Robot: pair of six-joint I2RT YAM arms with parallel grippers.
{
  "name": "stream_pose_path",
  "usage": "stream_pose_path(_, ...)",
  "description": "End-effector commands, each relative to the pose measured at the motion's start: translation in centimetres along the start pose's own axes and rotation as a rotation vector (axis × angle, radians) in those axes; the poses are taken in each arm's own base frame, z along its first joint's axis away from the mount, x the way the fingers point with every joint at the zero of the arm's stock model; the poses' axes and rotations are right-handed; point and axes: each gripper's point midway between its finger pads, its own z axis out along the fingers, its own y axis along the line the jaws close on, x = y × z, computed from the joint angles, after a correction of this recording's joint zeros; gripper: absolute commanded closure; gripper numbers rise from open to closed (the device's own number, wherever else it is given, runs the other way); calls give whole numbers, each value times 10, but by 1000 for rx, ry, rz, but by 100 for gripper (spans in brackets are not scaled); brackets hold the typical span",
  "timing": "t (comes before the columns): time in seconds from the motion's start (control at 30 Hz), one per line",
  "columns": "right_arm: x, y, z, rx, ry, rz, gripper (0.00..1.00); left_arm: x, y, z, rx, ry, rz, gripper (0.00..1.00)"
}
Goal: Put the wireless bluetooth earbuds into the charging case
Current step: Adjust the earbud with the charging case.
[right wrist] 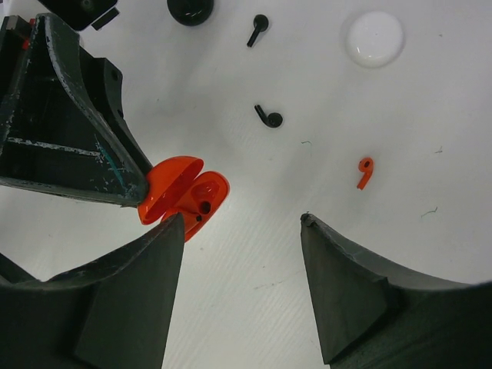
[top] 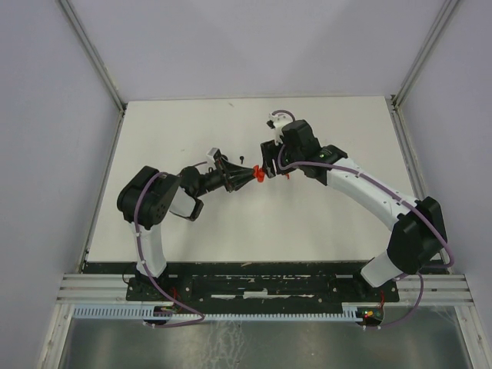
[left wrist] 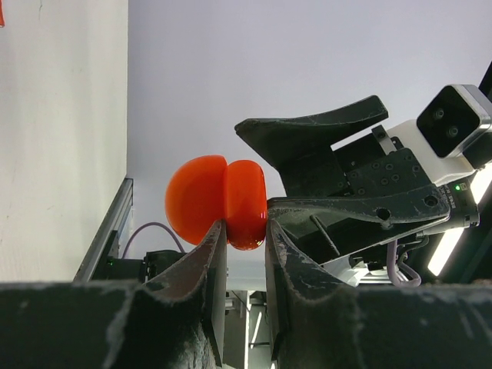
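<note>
An orange charging case (right wrist: 183,192) with its lid open is held above the table by my left gripper (left wrist: 244,226), which is shut on it; it also shows in the top view (top: 260,174). My right gripper (right wrist: 240,223) is open and empty, right beside the case, with both of its fingers (left wrist: 323,127) showing in the left wrist view. A red earbud (right wrist: 364,171) lies on the table to the right of the case. Two black earbuds (right wrist: 269,117) (right wrist: 257,29) lie farther off.
A white round case (right wrist: 373,38) and a black round case (right wrist: 191,9) sit on the white table (top: 323,223) beyond the earbuds. Both arms meet over the middle of the table. Frame rails run along the table's sides.
</note>
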Motion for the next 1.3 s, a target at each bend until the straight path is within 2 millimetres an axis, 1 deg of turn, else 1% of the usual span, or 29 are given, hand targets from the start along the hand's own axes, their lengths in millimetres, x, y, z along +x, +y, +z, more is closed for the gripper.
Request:
stream_pose_path(0.0,-24,11,-9,-38,-75,-38,31,8,-22,3,75,45,139,97)
stream_pose_path(0.1,-27,19,-13,-82,-107,-59,33,8,-22,3,75,50,135,97)
stream_pose_path(0.23,-28,28,-17,-133,-126,-84,40,8,-23,4,78,58,136,97)
stream_pose_path(0.4,-24,36,-15,-176,-111,-106,46,9,-24,4,80,62,136,97)
stream_pose_path(0.57,-19,43,-13,-202,-94,-127,48,10,-26,4,83,68,139,97)
stream_pose_path(0.87,-11,40,-5,-183,-64,-140,57,10,-28,4,87,71,137,97)
stream_pose_path(1.27,-2,37,2,-173,-33,-152,60,13,-35,5,103,81,136,97)
